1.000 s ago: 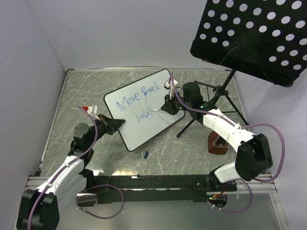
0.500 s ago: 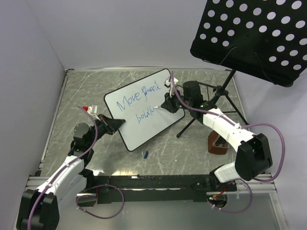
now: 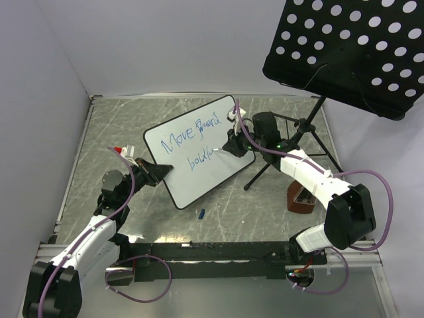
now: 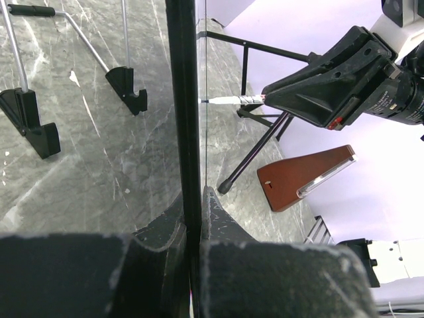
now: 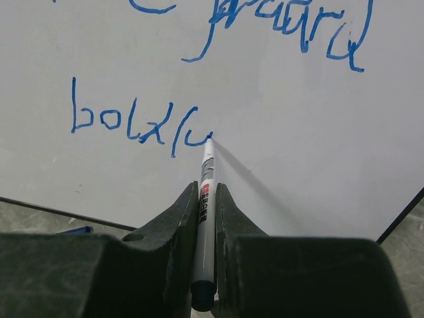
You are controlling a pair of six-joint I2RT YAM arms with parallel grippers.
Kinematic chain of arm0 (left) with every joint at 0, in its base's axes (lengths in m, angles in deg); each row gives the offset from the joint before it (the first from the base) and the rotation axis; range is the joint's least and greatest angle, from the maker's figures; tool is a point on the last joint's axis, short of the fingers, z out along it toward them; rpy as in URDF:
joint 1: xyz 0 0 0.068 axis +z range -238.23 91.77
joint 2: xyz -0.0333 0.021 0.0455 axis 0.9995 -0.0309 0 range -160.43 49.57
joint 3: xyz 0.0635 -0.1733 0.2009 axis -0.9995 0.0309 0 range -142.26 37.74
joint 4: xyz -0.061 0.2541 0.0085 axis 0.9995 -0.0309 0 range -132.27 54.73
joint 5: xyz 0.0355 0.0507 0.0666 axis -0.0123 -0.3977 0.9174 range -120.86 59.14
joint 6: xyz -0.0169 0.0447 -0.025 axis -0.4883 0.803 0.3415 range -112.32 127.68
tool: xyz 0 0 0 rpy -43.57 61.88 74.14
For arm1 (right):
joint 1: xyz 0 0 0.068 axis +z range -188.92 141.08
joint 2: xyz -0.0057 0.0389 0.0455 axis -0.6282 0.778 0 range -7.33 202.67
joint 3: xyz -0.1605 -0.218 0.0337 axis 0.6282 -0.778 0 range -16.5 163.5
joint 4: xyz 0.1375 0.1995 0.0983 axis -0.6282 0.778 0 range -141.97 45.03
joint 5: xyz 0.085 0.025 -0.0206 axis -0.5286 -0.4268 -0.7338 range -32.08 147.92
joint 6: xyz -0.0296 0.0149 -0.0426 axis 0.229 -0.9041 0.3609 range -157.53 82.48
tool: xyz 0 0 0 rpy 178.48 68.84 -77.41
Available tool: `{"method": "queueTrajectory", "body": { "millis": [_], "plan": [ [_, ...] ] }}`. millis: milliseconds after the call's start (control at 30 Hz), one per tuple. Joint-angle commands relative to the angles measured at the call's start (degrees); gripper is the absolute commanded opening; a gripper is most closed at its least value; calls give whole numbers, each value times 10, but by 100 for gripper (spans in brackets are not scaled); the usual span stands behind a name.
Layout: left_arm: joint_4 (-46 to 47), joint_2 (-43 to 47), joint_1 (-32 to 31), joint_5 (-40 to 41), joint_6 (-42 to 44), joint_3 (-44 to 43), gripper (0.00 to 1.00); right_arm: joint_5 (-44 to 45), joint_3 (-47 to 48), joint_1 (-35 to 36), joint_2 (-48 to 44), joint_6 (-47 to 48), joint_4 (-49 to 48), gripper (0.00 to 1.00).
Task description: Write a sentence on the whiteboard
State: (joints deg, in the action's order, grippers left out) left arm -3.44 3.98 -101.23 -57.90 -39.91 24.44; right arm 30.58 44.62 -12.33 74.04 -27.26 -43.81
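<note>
The marker (image 5: 206, 173) sits at the end of the sentence (image 5: 142, 129), pinched by right end effector (image 5: 207, 189); left end effector (image 4: 192, 205) clamps whiteboard (image 3: 205, 175).

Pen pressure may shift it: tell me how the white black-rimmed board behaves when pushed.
The thin white board with black rim looks stiff: its edge runs straight in the left wrist view. Pinched at one edge by the left fingers, it would likely pivot or slip if the white-barrelled marker presses hard.

Overhead view looks down from behind; both wrist views sit close, sharing the whiteboard (image 3: 199, 175).
</note>
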Motion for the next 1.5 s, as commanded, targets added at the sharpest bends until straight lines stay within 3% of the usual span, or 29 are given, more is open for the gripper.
{"method": "queueTrajectory", "body": {
  "millis": [0,833,1167,1333,1467],
  "plan": [
    [57,15,-6,-30,21,-8,1,-11,-5,-1,-16,13,12,0],
    [59,11,-6,-27,22,-7,1,-28,-33,36,-34,27,62,0],
    [61,9,-6,-27,29,-8,1,-54,43,37,-83,8,78,0],
    [49,36,-5,-13,64,-30,1,-121,37,-3,-144,-6,71,0],
    [-12,18,6,-19,125,-87,1,-200,-1,-35,-187,-16,59,0]
  ]
}}
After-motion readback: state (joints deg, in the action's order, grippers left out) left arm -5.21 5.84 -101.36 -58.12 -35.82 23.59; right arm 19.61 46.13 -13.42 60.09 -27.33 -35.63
